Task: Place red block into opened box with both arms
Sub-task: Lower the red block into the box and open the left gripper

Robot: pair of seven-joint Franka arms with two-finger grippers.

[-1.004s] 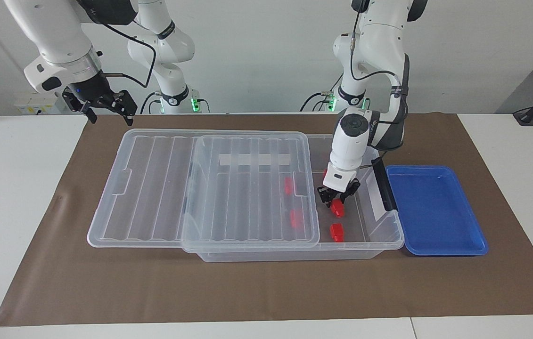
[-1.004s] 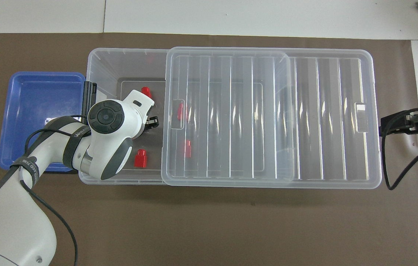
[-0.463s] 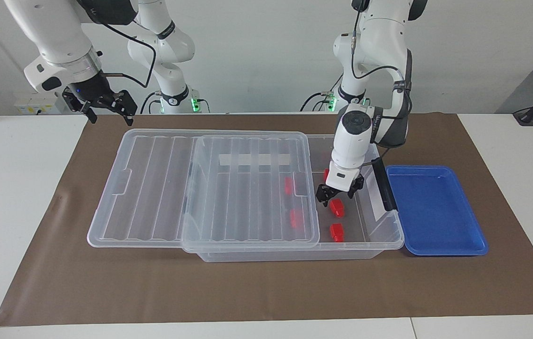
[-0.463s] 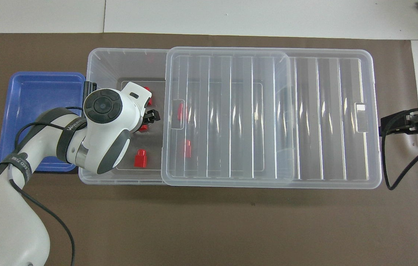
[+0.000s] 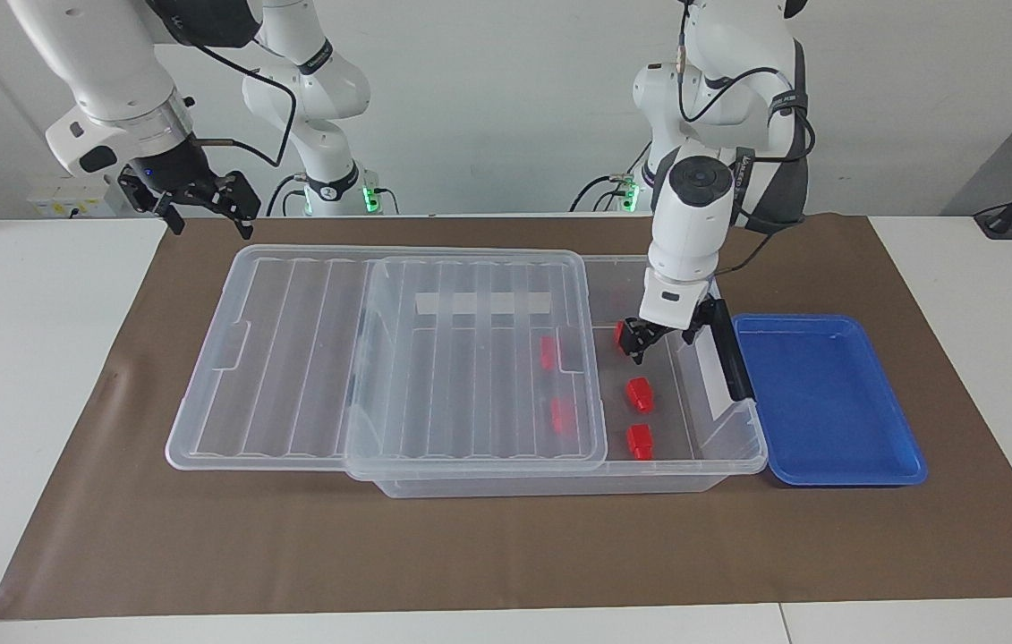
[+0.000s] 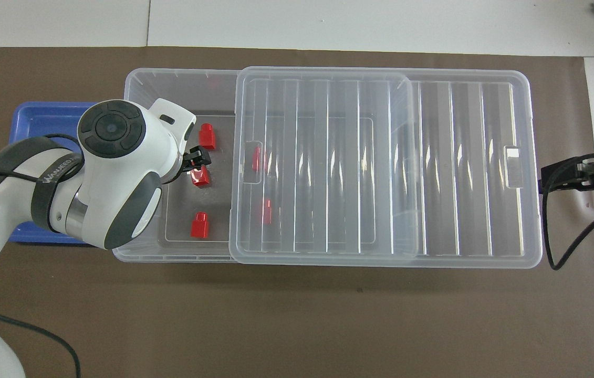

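Observation:
The box (image 5: 743, 447) (image 6: 134, 89) is clear plastic, and its ribbed lid (image 5: 470, 358) (image 6: 381, 163) is slid toward the right arm's end, leaving the left arm's end uncovered. Several red blocks lie on its floor. One red block (image 5: 640, 394) (image 6: 201, 177) rests free in the uncovered part, between two others (image 5: 641, 441) (image 6: 200, 224). My left gripper (image 5: 659, 340) (image 6: 197, 160) hangs open and empty over this part, above the blocks. My right gripper (image 5: 210, 224) (image 6: 543, 178) waits open over the mat off the lid's end.
A shallow blue tray (image 5: 828, 398) (image 6: 39, 136) sits against the box at the left arm's end. The box's black clip handle (image 5: 729, 353) stands up between them. A brown mat (image 5: 506, 546) covers the table under everything.
My left gripper opened and let the red block go onto the box floor, then rose almost straight up. The right arm has not moved.

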